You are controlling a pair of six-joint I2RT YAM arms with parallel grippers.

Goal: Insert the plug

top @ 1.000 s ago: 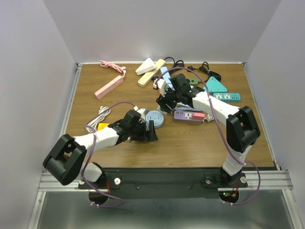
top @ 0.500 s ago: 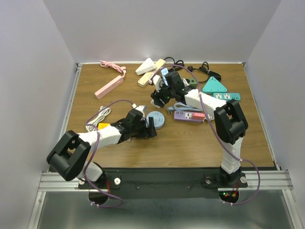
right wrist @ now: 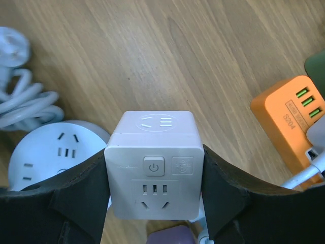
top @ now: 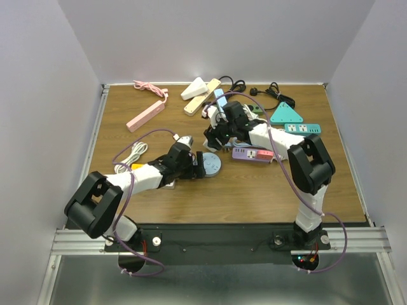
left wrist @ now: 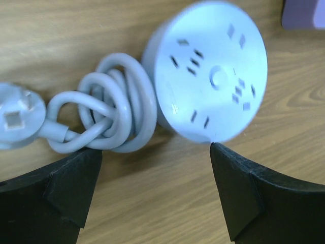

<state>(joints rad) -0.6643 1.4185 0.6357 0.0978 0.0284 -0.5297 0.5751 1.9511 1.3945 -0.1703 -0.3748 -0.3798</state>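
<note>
Right tool point(right wrist: 154, 180): clamped on a white plastic cube adapter with a power button point(right wrist: 152, 137) and holding it above the counter point(top: 254, 190). Its pins face away from the camera, unseen.
Left tool point(left wrist: 157, 190): spread wide and empty, straddling the pale blue round socket hub point(left wrist: 213, 71) and the hub's coiled cord point(left wrist: 111, 107).
Hub: lies flat on the wood with its sockets facing up. No outlet visibly holds a plug.
Alignment: in the right wrist view the cube overlaps the hub's rim and is not centred over it.
Done: the adapter is grasped, off the counter and close to the hub.
Left: judging by this, the pins must be lined up with an outlet, lowered and pressed home. The left tool probably steadies the hub.
</note>
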